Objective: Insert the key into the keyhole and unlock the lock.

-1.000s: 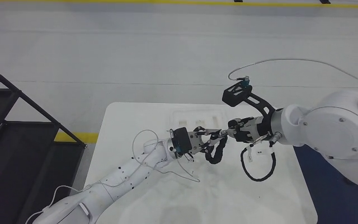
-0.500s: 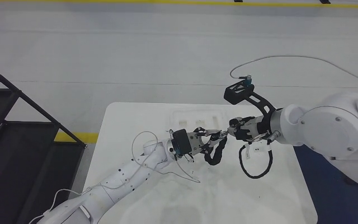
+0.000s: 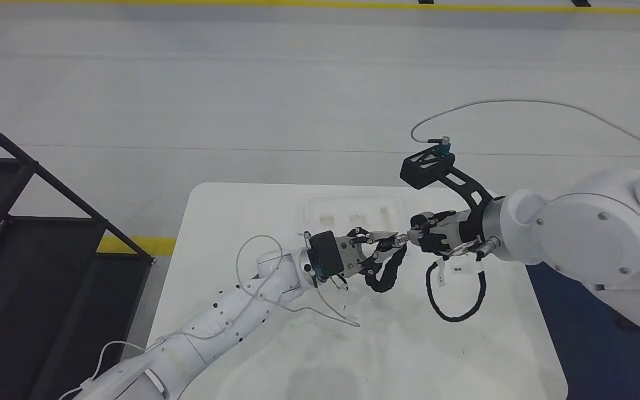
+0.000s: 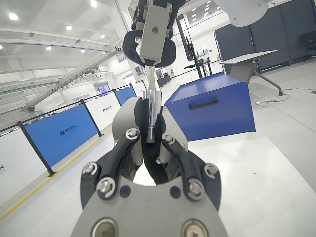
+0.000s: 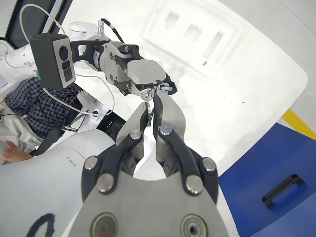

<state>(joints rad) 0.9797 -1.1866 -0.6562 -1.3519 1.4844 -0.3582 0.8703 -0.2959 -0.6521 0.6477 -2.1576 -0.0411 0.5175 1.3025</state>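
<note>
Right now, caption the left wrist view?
Left gripper grips the lock; right gripper holds the key at its keyhole.

Chrome lock cylinder (image 4: 151, 114) aloft — silver key (image 4: 150, 80) tip at keyhole (image 5: 147, 95).

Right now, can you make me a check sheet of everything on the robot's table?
Surface: white table, plain top.
Job's things: the key has its blade at the keyhole end of the lock, both held above the table; depth unclear.
Clutter: white foam tray with three pockets.
Claws: left claw shut on lock; right claw shut on key.
Cables: black lock cable hangs in a loop; white wire loops above the table.
Surroundings: blue cabinet, black rack.
</note>
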